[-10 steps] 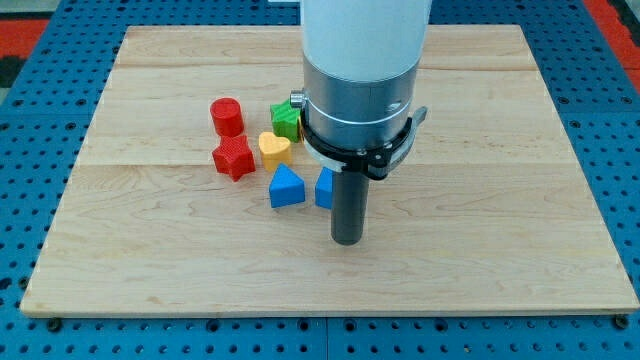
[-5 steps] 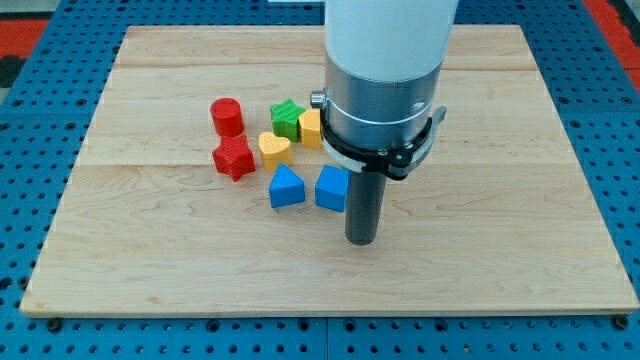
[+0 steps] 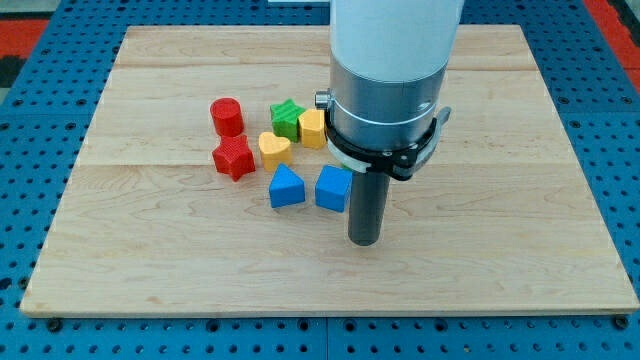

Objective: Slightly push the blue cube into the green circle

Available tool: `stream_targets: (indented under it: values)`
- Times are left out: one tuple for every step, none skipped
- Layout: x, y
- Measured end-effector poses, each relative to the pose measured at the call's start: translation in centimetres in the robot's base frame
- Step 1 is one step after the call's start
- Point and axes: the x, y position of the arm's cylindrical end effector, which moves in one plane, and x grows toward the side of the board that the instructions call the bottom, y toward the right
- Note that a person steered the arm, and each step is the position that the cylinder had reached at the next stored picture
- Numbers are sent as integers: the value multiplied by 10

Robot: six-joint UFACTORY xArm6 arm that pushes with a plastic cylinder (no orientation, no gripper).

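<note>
Blocks sit clustered left of centre on the pale wooden surface (image 3: 480, 250), which lies on a blue perforated base (image 3: 620, 150). No jaws on this rig: the arm ends in a straight dark rod (image 3: 366, 205), nothing held. My tip (image 3: 364, 243) rests on the surface just to the view's right of, and slightly below, the blue plastic cube (image 3: 332, 188); the rod's side appears to be at the cube's right edge, though contact cannot be confirmed.

Blue cube: near the board's middle, with the blue wedge-shaped block (image 3: 286, 187) just beside it on the view's left, a narrow gap between them.

Above these, a yellow heart-shaped block (image 3: 274, 148) sits near the red star-shaped block (image 3: 233, 157) to its left. A red cylinder (image 3: 227, 116) stands further toward the view's top. The green star-shaped block (image 3: 287, 118) touches a yellow block (image 3: 312, 128), whose shape is partly hidden by the arm's white and grey housing (image 3: 388, 75).

Only a sliver of the green circular block can be made out, just behind the blue cube; the housing covers the area behind it.
</note>
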Motion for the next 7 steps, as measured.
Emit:
stream_targets:
  values:
    - [2,0]
    - [9,-8]
    - [2,-32]
    - [-18,-43]
    - [-53,-45]
    - [-73,-23]
    - [-98,-18]
